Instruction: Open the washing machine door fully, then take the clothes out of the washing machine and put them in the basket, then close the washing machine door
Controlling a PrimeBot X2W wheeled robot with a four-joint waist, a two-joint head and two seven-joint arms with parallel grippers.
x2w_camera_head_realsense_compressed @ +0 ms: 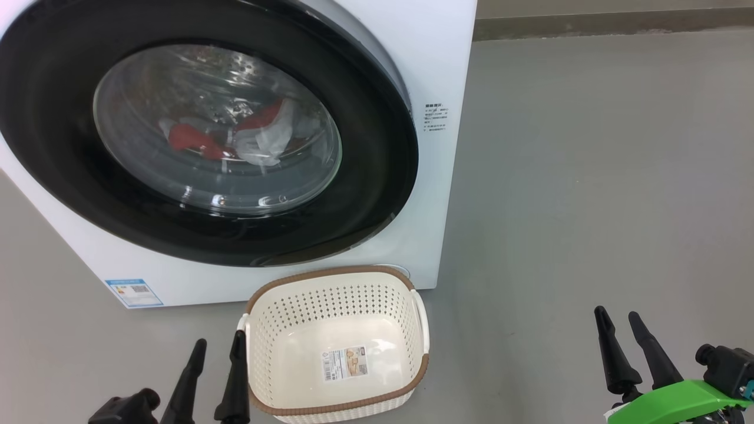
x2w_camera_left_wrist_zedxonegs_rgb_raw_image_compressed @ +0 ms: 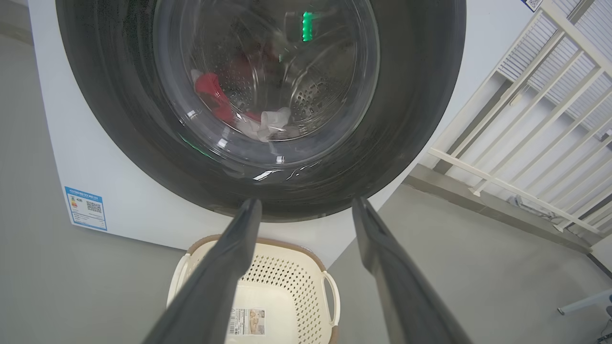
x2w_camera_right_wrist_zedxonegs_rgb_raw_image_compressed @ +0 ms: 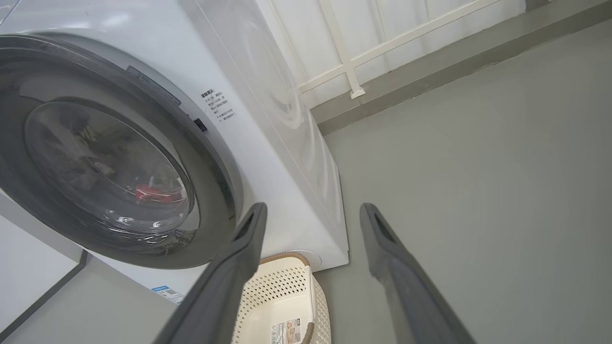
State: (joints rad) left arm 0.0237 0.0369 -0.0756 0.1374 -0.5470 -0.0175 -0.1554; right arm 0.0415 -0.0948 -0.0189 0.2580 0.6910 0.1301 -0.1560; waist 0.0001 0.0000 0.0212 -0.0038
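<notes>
- The left gripper (x2w_camera_head_realsense_compressed: 219, 340) is nearest, low at the left. Its fingers are spread wide and hold nothing, and its inner finger stands just beside the left handle of the basket (x2w_camera_head_realsense_compressed: 330, 272).
- The right gripper (x2w_camera_head_realsense_compressed: 617, 313) is low at the right over bare floor (x2w_camera_head_realsense_compressed: 589, 176). Its fingers are likewise spread and empty, well apart from the basket.
- The basket sits on the floor between the two, closer to the left one, with nothing in it but a paper label on its bottom. Its far rim is just beside the front of the machine (x2w_camera_head_realsense_compressed: 439, 76), below the door (x2w_camera_head_realsense_compressed: 377, 194).
- The door looks shut against the machine, ahead of and above both grippers. The left gripper points straight at its lower rim, while the right one has it ahead and off to its left.
- I judge the coming move to be pulling the door open. A grey sliver shows along the rim's upper right edge, the side toward the right gripper. Whether the catch sits there I cannot tell.
- The clothes (x2w_camera_head_realsense_compressed: 194, 140), red and white, lie low in the drum behind the glass, farthest back.
</notes>
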